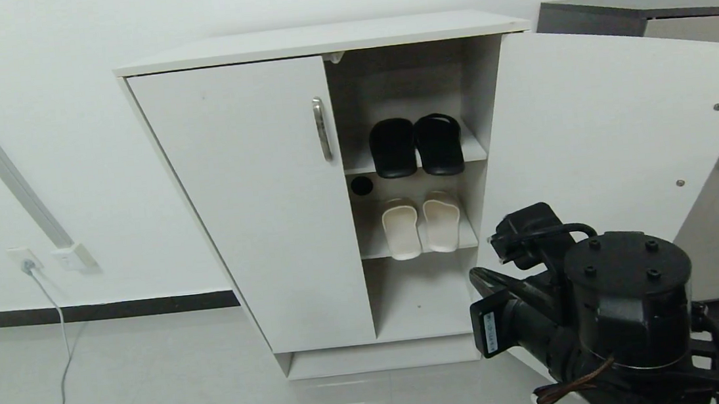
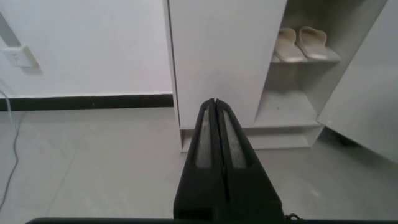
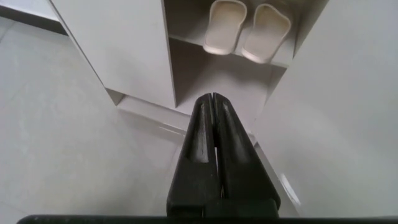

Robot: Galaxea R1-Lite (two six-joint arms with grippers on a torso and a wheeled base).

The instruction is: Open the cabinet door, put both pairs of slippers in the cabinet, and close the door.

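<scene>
The white cabinet (image 1: pixel 246 193) stands against the wall with its right door (image 1: pixel 603 132) swung open and its left door shut. A black pair of slippers (image 1: pixel 417 145) lies on the upper shelf. A cream pair of slippers (image 1: pixel 421 225) lies on the shelf below, also seen as the cream slippers (image 2: pixel 301 45) and the cream slippers (image 3: pixel 247 26). My left gripper (image 2: pixel 214 102) is shut and empty, low in front of the cabinet's closed door. My right gripper (image 3: pixel 212 98) is shut and empty, near the open door's inner face, with the arm (image 1: pixel 579 286) just before it.
A grey cabinet (image 1: pixel 702 63) with black handles stands to the right, behind the open door. A wall socket and cable (image 1: pixel 46 305) sit at the left. Tiled floor (image 1: pixel 153 393) stretches out in front of the cabinet.
</scene>
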